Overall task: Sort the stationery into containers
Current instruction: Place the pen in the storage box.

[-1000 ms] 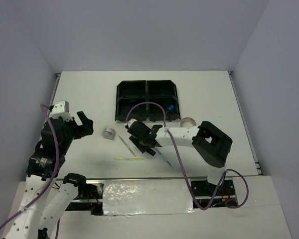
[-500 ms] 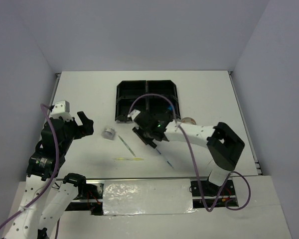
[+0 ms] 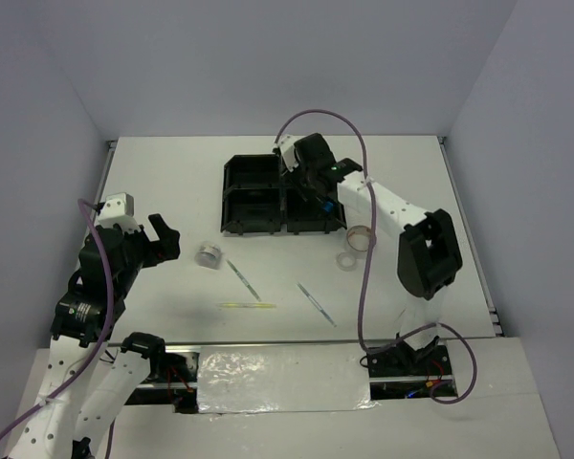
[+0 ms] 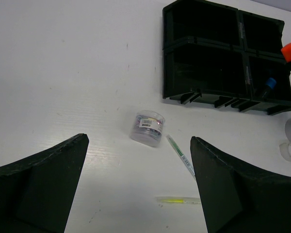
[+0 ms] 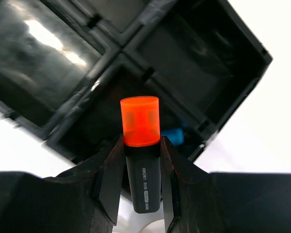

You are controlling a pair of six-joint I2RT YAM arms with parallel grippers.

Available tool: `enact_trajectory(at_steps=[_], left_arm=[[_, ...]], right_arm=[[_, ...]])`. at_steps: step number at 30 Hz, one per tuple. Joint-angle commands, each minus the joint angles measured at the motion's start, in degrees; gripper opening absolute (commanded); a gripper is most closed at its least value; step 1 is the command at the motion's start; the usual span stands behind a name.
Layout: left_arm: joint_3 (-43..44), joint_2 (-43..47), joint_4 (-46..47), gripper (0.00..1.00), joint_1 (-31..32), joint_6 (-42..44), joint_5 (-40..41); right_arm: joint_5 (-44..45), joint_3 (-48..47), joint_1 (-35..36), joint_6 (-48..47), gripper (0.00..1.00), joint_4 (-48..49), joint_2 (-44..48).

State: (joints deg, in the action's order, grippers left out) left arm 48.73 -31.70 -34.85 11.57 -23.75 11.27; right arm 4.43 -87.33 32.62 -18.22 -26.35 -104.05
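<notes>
The black four-compartment tray (image 3: 268,191) stands at the table's middle far side. My right gripper (image 3: 301,175) hovers over its right half, shut on a black highlighter with an orange cap (image 5: 141,160), cap pointing away from the wrist. A blue-capped highlighter (image 5: 173,137) lies in the near right compartment below it. A clear plastic tub, two grey pens (image 3: 242,278) (image 3: 316,304) and a yellow-green stick (image 3: 248,306) lie on the table in front of the tray. My left gripper (image 3: 163,239) is open and empty, left of the clear tub (image 4: 148,128).
Two tape rolls (image 3: 361,235) (image 3: 347,260) lie near the tray's near right corner. The right arm's elbow (image 3: 426,253) hangs over the table's right side. White walls close in the table on three sides.
My right gripper has risen from the table in front of the tray and moved away over the tray's right half, carrying the orange-capped highlighter. The left arm has not moved.
</notes>
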Motion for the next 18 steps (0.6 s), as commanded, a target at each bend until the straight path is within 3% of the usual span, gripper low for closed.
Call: enact_trajectory(at_steps=[1,6,8,11,12,13,18], left_arm=[[0.05,0.15,2.59,0.99,0.29,1.42,-0.81],[0.05,0.06,2.60,0.99,0.29,1.51,-1.07],[0.05,0.06,2.60,0.99,0.29,1.51,-1.16],[0.05,0.15,2.68,0.99,0.29,1.60,-1.25],[-0.04,0.15,2.68,0.99,0.29,1.51,-1.16],[0.05,0.24,2.68,0.99,0.29,1.51,-1.25],[0.05,0.76,2.51,0.99,0.29,1.42,-0.63]], right_arm=[[2.69,-8.44,-0.54,-4.37,0.30,-6.25,-4.83],[2.09,-12.26,-0.63,-2.79,0.49,-11.19,-8.19],[0.15,-9.80,-0.63,-1.65,0.66,-9.43,-4.44],[-2.66,-4.97,-0.63,0.89,0.71,-6.27,0.50],[-2.41,-2.52,-0.63,1.86,0.84,-4.78,3.82],[-1.97,-1.54,-0.63,3.96,0.90,-4.33,5.51],[-2.50,10.64,0.07,13.81,0.91,-3.19,19.28]])
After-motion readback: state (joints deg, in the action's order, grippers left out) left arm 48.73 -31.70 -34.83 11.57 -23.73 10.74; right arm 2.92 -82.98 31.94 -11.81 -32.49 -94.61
